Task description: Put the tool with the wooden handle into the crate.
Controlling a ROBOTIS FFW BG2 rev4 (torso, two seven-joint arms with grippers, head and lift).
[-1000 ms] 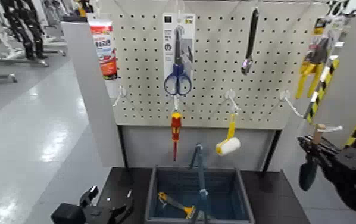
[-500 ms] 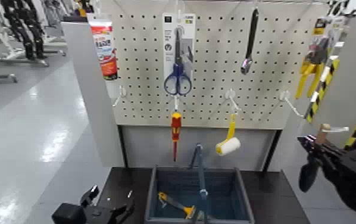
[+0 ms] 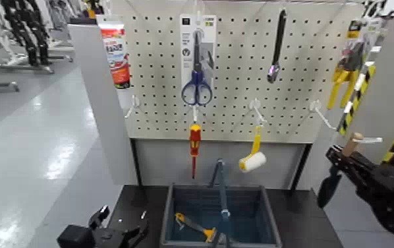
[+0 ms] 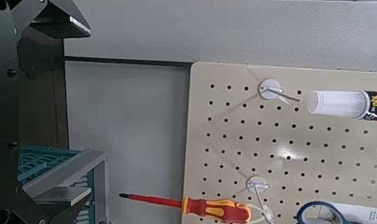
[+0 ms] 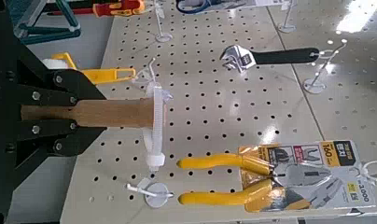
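My right gripper (image 3: 340,159) is shut on the trowel's pale wooden handle (image 3: 352,142) at the far right, beside the pegboard's right edge. The dark green blade (image 3: 328,188) hangs down and to the left, above and right of the crate. In the right wrist view the handle (image 5: 107,114) sits between the fingers (image 5: 56,89), with a white hanging loop (image 5: 156,121) around it. The dark blue-grey crate (image 3: 265,214) stands low in the middle, with its upright handle (image 3: 221,181). My left gripper (image 3: 117,231) is open and idle at the lower left, next to the crate.
The pegboard (image 3: 239,86) carries blue scissors (image 3: 196,86), a black wrench (image 3: 277,46), yellow pliers (image 3: 341,72), a red-and-yellow screwdriver (image 3: 194,142), a paint roller (image 3: 252,158) and a tube (image 3: 115,53). A yellow-handled tool (image 3: 193,226) lies in the crate.
My right gripper has shifted slightly left with the trowel. The blade has swung left and the handle now tilts more. The left arm has not moved.
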